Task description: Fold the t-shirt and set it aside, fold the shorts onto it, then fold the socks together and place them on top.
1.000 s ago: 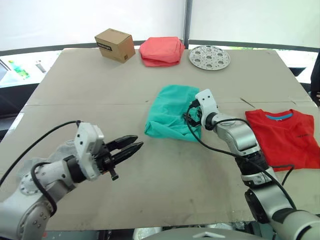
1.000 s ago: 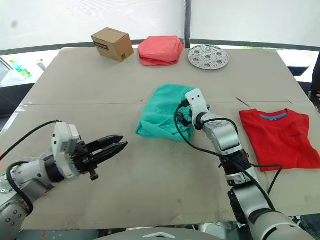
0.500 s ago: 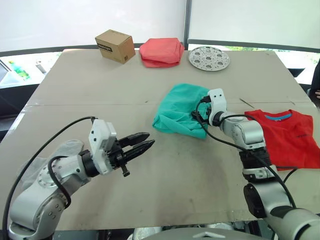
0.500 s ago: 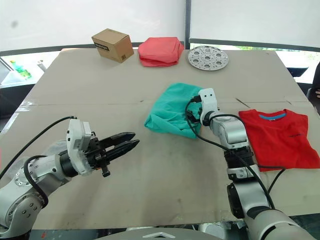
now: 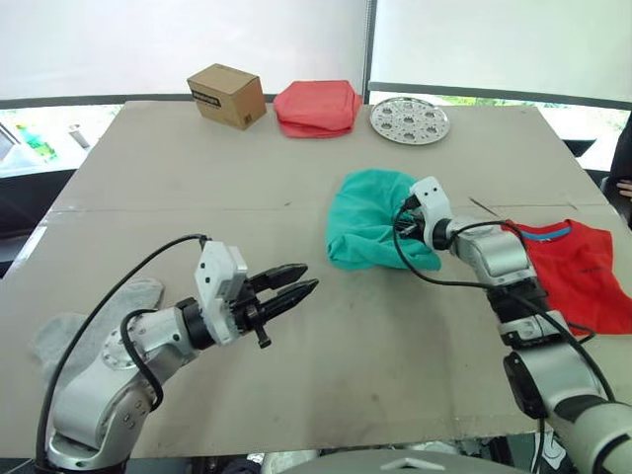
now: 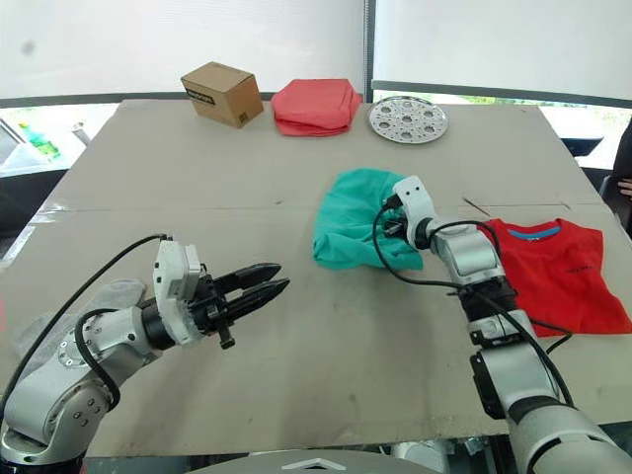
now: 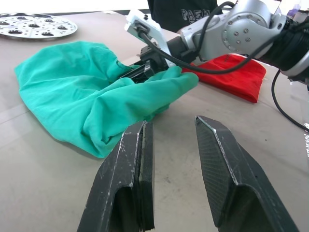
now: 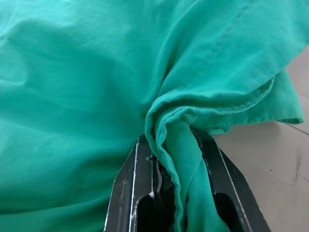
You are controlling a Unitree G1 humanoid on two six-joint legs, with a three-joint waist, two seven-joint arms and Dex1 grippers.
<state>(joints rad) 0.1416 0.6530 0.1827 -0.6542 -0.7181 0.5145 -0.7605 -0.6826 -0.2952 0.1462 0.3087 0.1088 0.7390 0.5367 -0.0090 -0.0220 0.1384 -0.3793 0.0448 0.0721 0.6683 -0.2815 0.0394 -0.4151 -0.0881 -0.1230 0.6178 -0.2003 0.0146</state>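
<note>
One t-shirt (image 5: 583,272), one shorts (image 5: 370,215), two socks (image 5: 94,321), one box (image 5: 227,95), one plate (image 5: 409,118).

The shorts (image 5: 370,217) are plain teal-green, the t-shirt (image 5: 583,272) bright red with a blue neck band. The socks (image 5: 94,321) are light grey on the tan bench (image 5: 197,178). A folded cloth (image 5: 318,107) is salmon-pink.

Left arm reaches forward low over the bench, its gripper (image 5: 296,283) level, black fingers (image 7: 130,188) parted with nothing between them. Right arm stretches inward, elbow bent, wrist angled down, its gripper (image 8: 176,159) pinched tight on a fold of the shorts (image 5: 370,212).
</note>
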